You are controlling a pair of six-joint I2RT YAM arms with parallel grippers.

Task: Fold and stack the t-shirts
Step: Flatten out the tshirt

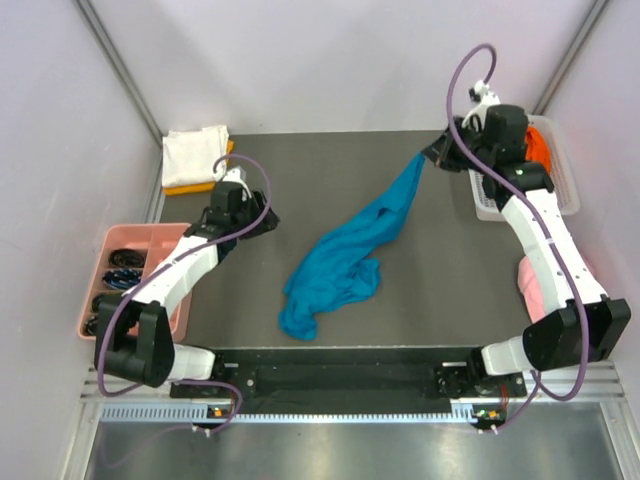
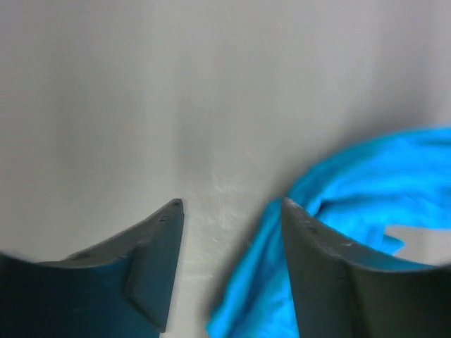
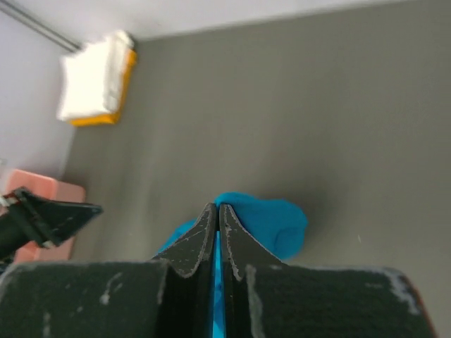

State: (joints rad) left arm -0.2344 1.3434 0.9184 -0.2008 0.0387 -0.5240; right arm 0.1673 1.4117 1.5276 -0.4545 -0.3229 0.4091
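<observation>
One teal-blue t-shirt (image 1: pixel 340 265), far corner pinched in right gripper (image 1: pixel 431 157).

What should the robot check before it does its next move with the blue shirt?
1. Right gripper has the teal-blue shirt: ok, jaws shut on a bit of cloth.
2. Left gripper is ready to grab: ok, jaws apart with nothing in them.
3. Cloth sits between the left fingers: not ok, bare table and part of the shirt show in the gap, but still below the fingers.
4. Shirt is spread flat: not ok, it is bunched in a heap and pulled out toward the right gripper.
5. Which part of the shirt is pinched, sleeve or hem: cannot tell.
6. Stack is out of the way: ok, the white shirt rests on the yellow-orange shirt in the far left corner.
</observation>
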